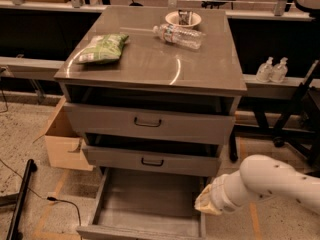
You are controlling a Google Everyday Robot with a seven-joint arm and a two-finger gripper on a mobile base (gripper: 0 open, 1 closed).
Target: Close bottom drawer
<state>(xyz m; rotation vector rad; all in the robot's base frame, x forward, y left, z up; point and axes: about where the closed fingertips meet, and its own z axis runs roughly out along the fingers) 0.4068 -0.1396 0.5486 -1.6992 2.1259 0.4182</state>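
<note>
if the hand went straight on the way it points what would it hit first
Most likely the right side wall of the pulled-out shallow grey-brown bottom drawer; the cream-tipped hand points left beside it. Depth is unclear, so it may pass above.

Arm (280, 184): glossy white shell, thick and tubular, rounded like a bent pipe, with a few small dark dots scattered along the casing. Toward the wrist it steps down through a shorter white collar with faint ring seams. Gripper (205, 204): cream-yellow end piece, duller than the white arm, a blunt wedge shape with soft, creased-looking edges, low down just beside the right wall of the open bottom drawer (150, 204).
</note>
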